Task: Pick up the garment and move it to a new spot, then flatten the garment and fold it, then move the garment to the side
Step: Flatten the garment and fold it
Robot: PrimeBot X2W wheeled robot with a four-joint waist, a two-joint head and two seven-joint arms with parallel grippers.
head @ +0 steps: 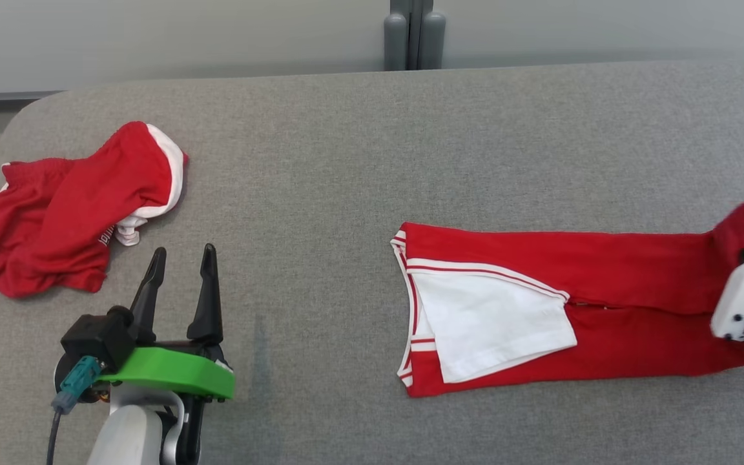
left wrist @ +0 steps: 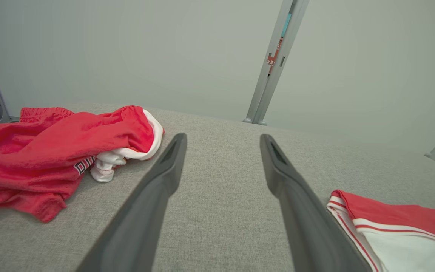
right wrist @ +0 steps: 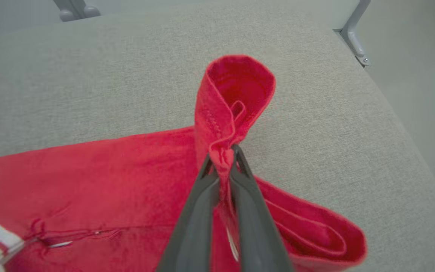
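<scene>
The garment (head: 604, 278) is red with white striped trim and a white panel, lying folded into a long band on the right half of the grey table. My right gripper (right wrist: 223, 155) is shut on its far right end, and a pinched loop of red cloth (right wrist: 236, 90) stands up above the fingertips. In the head view, that arm's pale wrist (head: 743, 294) covers this end of the garment. My left gripper (head: 183, 258) rests open over bare table at the lower left with nothing between its fingers (left wrist: 164, 170). The garment's striped end (left wrist: 402, 219) lies to its right.
A second, crumpled red and white garment (head: 55, 213) lies at the table's far left, close to my left gripper. The padded table (head: 346, 161) has rounded corners, and its right edge (right wrist: 410, 132) is near the held end. A grey post (head: 414, 32) stands behind the table.
</scene>
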